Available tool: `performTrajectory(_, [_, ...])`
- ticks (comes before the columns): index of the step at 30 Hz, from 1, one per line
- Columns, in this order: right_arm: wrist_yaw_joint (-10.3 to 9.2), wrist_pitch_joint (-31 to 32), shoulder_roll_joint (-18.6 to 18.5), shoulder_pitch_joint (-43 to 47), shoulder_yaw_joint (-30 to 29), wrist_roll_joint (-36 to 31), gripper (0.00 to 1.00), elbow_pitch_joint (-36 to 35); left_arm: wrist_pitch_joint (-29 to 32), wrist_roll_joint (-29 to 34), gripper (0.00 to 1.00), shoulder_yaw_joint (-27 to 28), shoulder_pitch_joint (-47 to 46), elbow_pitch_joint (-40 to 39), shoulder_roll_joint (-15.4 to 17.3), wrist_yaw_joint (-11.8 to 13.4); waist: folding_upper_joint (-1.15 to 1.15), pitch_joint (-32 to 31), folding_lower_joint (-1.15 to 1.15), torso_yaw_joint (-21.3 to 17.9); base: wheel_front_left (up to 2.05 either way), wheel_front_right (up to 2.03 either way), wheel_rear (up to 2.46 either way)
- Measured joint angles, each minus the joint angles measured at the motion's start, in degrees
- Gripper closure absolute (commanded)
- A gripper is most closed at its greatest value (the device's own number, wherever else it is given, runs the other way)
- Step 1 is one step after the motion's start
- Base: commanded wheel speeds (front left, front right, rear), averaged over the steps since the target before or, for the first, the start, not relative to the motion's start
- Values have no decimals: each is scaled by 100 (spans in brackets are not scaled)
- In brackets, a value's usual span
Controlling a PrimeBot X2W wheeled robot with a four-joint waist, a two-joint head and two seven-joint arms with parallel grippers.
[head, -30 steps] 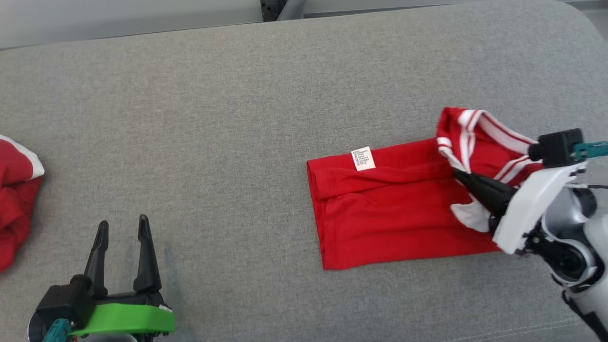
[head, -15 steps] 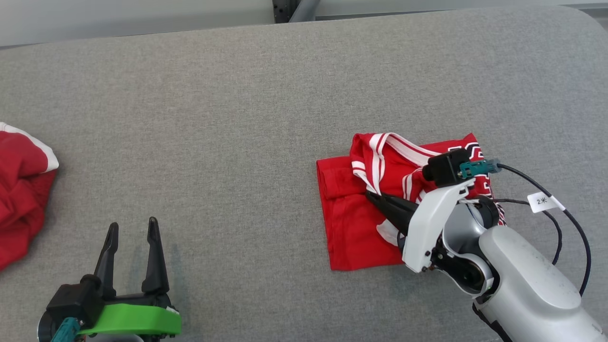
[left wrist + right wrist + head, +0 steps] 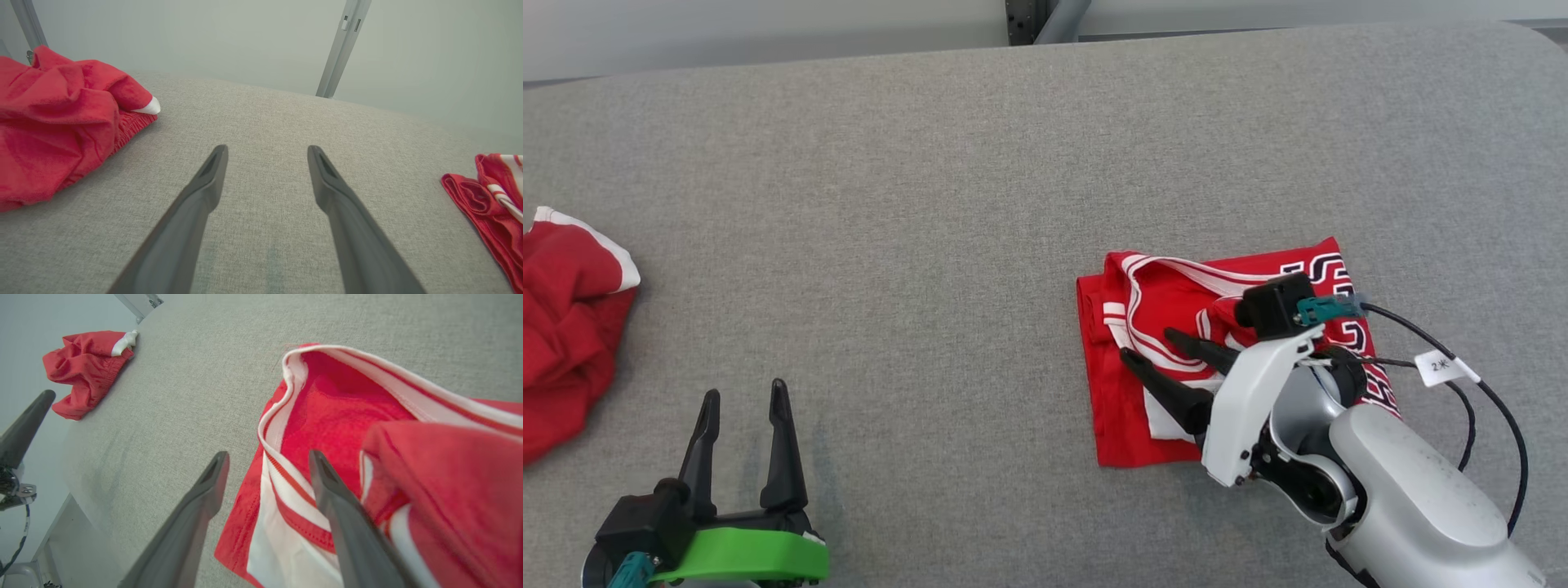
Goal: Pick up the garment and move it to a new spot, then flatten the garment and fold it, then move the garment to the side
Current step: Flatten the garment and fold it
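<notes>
Holding right gripper (image 3: pixel 1146 343) fingers apart, clamping nothing, right over the striped edge of the folded red garment (image 3: pixel 1127 425) lying right of centre in the head view; holding left gripper (image 3: pixel 745 389) spread and empty at lower left, well apart from it. Risking a fingertip catching the loose white-striped trim (image 3: pixel 1152 359) on pulling back, dragging the top layer and spoiling the fold. Risking pinching only one layer when shifting it aside, letting the stack slide open on the gray surface (image 3: pixel 931 204).
</notes>
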Motion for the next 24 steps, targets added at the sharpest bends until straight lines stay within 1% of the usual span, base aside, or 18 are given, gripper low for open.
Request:
performTrajectory(4, [0,-467,-136,315,-224,-16,0,-536,0,0,0,89,87,18,-1,-5,0,-98,0,-13,0,0,0])
performTrajectory(7, [0,-754,-198,676,-589,-1,0,-1060,0,-1,0,154,186,-1,0,-5,0,-197,0,-25,0,0,0])
performTrajectory(11, [0,-1116,-355,1256,-1361,-125,0,-1633,0,-67,0,202,341,-20,-1,-2,0,-350,0,-63,0,0,0])
performTrajectory(13, [0,-1281,-333,1507,-1790,-157,0,-1783,0,-99,0,210,372,-34,-1,3,0,-419,0,-95,0,0,0])
performTrajectory(18, [0,-1686,-330,1996,-2662,-516,0,-1668,0,-145,0,145,451,-24,-1,23,0,-588,0,-169,0,0,0])
performTrajectory(21, [0,-2060,-283,2247,-3015,-769,0,-1366,0,-177,0,113,494,21,-1,53,0,-720,0,-184,0,0,0])
performTrajectory(24, [0,-2472,-192,2486,-3308,-1061,0,-889,0,-202,0,41,580,91,-1,78,0,-868,0,-182,0,0,0])
